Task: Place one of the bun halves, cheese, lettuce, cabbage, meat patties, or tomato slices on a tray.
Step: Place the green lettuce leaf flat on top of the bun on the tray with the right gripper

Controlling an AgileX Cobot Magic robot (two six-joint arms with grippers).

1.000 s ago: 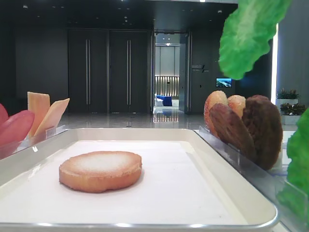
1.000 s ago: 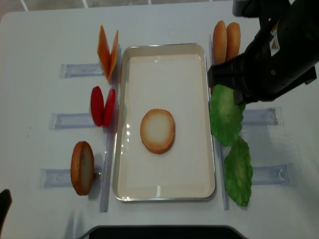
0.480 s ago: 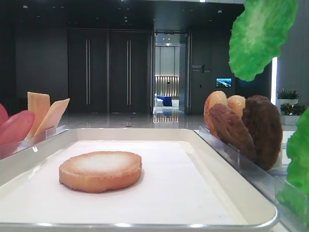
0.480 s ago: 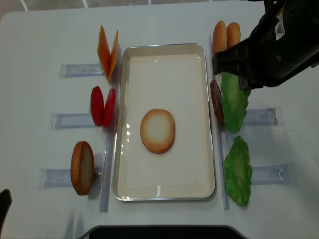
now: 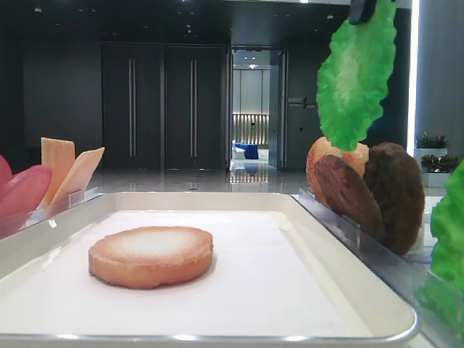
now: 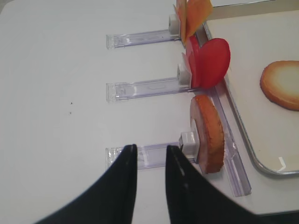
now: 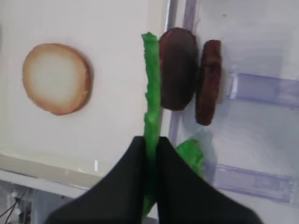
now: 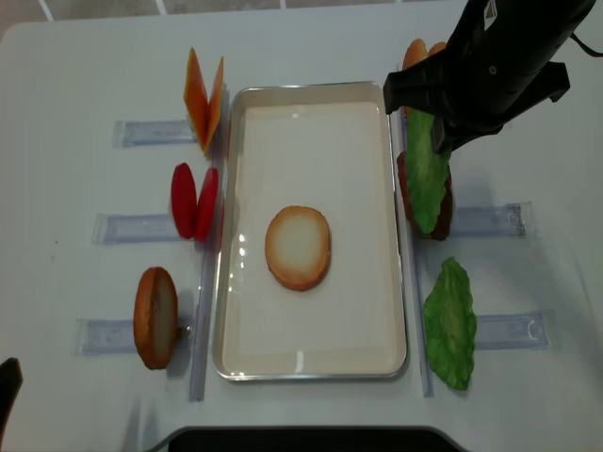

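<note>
Lettuce (image 5: 355, 76) hangs above patties (image 5: 370, 192) beside tray (image 5: 217, 319).

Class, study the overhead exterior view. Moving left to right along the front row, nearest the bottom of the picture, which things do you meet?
Upright bun half in its clear holder → white tray → green lettuce leaf standing in its clear holder on the right.

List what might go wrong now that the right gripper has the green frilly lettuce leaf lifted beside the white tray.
1. The right gripper pinches only the top edge of the floppy green lettuce leaf; it may slip out.
2. The leaf hangs over the dark brown meat patties, outside the white rectangular tray; released here, it would probably miss.
3. Its dangling end might brush a patty or the tray's raised rim on the way to the round tan bun half.
</note>
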